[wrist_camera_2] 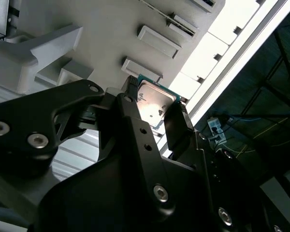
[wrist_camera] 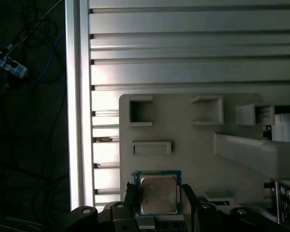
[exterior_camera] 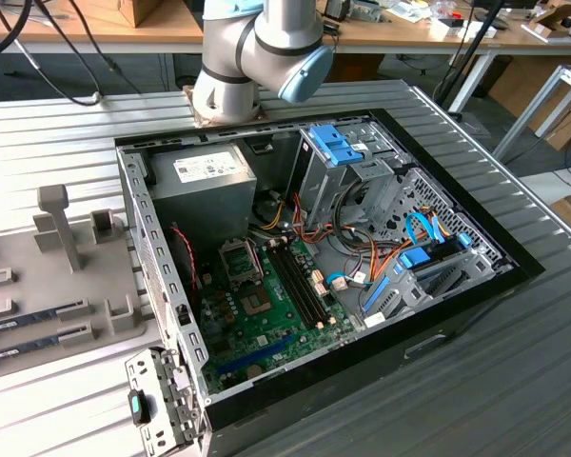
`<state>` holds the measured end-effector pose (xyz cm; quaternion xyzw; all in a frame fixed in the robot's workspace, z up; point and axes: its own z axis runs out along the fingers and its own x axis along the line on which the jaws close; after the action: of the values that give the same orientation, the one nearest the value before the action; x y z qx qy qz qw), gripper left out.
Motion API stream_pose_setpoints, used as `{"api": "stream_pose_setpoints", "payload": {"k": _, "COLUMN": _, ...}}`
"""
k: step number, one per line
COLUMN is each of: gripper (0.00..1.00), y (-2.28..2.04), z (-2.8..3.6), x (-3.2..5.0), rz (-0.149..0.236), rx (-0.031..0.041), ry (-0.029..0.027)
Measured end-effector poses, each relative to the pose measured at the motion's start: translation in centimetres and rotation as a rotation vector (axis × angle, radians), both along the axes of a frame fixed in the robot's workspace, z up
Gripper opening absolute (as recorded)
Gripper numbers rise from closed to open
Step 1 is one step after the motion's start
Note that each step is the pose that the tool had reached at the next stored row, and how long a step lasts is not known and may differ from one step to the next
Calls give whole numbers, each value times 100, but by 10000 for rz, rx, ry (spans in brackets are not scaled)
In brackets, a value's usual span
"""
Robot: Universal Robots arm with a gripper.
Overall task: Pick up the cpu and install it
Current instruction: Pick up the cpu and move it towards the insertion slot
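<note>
Black fingers (wrist_camera_2: 176, 128) grip cpu (wrist_camera: 158, 193) over grey slotted tray (wrist_camera: 188, 145).

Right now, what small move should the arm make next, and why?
Probably a short straight lift: in the second wrist view the fingers sit against opposite edges of the cpu over the gray holder tray, so it looks gripped.

The gripper (wrist_camera_2: 156, 100) grips the cpu (wrist_camera_2: 157, 102) by two opposite edges between its black fingers (wrist_camera_2: 176, 124), with a grey tray (wrist_camera_2: 111, 19) of raised blocks (wrist_camera_2: 157, 40) behind it
</note>
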<state>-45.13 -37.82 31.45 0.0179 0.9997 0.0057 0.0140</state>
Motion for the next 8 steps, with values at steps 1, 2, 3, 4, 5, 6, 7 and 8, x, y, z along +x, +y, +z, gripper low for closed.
{"api": "stream_pose_setpoints", "payload": {"k": 1, "gripper": 47, "y": 0, "z": 10, "x": 0, "rz": 0, "rx": 0, "ry": 0}}
{"api": "stream_pose_setpoints", "payload": {"k": 2, "gripper": 47, "y": 0, "z": 19, "x": 0, "rz": 0, "rx": 0, "ry": 0}}
{"api": "stream_pose_setpoints", "payload": {"k": 3, "gripper": 47, "y": 0, "z": 32, "x": 0, "rz": 0, "rx": 0, "ry": 0}}
{"api": "stream_pose_setpoints", "payload": {"k": 4, "gripper": 47, "y": 0, "z": 40, "x": 0, "rz": 0, "rx": 0, "ry": 0}}
{"api": "stream_pose_setpoints", "payload": {"k": 5, "gripper": 47, "y": 0, "z": 65, "x": 0, "rz": 0, "rx": 0, "ry": 0}}
{"api": "stream_pose_setpoints", "payload": {"k": 6, "gripper": 47, "y": 0, "z": 75, "x": 0, "rz": 0, "rx": 0, "ry": 0}}
{"api": "stream_pose_setpoints", "payload": {"k": 7, "gripper": 47, "y": 0, "z": 85, "x": 0, "rz": 0, "rx": 0, "ry": 0}}
{"api": "stream_pose_setpoints", "payload": {"k": 8, "gripper": 47, "y": 0, "z": 94, "x": 0, "rz": 0, "rx": 0, "ry": 0}}
